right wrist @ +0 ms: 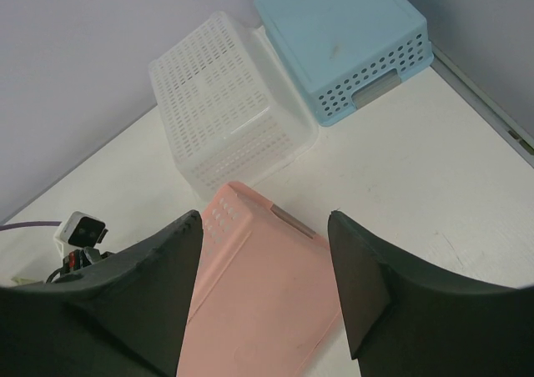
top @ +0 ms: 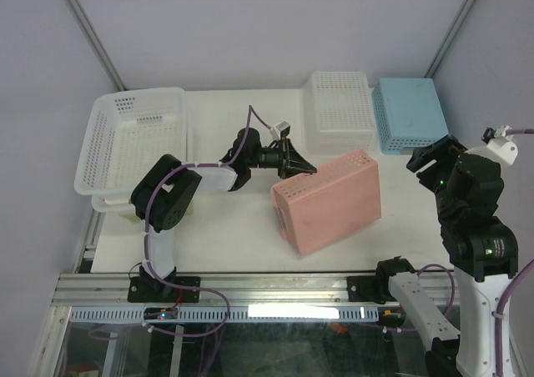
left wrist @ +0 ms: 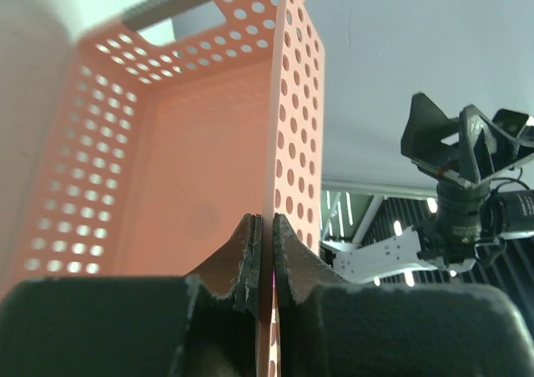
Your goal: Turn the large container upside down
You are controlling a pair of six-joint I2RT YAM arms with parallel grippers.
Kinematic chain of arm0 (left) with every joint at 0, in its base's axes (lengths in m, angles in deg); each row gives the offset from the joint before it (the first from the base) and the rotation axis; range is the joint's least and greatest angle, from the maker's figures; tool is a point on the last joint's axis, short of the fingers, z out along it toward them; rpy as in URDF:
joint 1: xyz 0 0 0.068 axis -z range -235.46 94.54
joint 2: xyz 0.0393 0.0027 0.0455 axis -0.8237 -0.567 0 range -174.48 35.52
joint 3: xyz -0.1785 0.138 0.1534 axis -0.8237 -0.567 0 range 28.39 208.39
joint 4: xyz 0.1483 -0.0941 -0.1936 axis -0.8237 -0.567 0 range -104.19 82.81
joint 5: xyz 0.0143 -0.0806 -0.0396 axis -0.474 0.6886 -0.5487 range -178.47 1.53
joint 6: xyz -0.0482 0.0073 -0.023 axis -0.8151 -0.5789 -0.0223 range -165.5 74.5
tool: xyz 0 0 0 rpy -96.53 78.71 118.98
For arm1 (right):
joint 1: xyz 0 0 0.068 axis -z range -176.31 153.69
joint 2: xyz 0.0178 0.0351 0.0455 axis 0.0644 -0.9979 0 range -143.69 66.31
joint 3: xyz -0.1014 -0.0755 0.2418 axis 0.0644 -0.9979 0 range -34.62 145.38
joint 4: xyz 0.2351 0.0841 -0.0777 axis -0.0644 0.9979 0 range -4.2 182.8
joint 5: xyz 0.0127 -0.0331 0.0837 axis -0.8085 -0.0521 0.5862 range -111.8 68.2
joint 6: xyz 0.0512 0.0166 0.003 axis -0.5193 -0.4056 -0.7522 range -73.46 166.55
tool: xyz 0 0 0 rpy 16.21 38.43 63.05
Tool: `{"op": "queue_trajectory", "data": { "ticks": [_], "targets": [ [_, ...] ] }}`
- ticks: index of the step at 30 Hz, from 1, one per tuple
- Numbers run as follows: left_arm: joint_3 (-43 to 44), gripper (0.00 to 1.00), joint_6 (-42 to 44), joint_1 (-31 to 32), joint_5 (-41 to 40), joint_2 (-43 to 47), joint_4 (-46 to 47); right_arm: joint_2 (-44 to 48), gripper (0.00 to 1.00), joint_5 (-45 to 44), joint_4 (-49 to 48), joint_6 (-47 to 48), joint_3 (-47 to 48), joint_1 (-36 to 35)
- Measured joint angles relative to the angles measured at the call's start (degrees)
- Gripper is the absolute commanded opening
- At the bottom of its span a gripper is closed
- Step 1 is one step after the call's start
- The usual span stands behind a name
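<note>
I'm seeing a white bench [top: 225, 235] with pale walls [top: 275, 27] enclosing it. The big white basket [top: 133, 139] is sitting upright at the far left corner, its underside hidden. The left claw [top: 299, 164] is pinching the pink basket's [top: 329, 200] wall, and the right claw [right wrist: 263, 218] is gaping wide.

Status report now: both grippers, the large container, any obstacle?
Left gripper shut on pink perforated plastic basket wall. Right gripper open, empty. Large white perforated plastic container upright, untouched. No obstacle seen.
</note>
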Motion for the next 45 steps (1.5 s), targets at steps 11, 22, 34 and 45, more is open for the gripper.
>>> {"op": "queue_trajectory", "data": {
  "ticks": [11, 22, 34, 45],
  "targets": [
    [2.67, 0.0, 20.22, -1.66, -4.57, 0.0, -21.44, -0.04, 0.65, 1.49, -0.09, -0.59, -1.46, 0.0],
    [5.44, 0.35, 40.35, -1.66, -17.2, 0.79, -45.75, -0.94, 0.65, 14.67, -0.74, -5.77, -9.73, 0.0],
    [11.45, 0.89, 52.46, -1.66, -29.59, 3.45, -59.12, -2.38, 0.65, 22.69, 9.09, -9.75, -18.56, 0.0],
    [15.61, 0.95, 61.0, -1.66, -34.8, 12.74, -66.05, -5.18, 0.64, 17.99, 17.9, -15.06, -24.63, 0.0]
  ]
}}
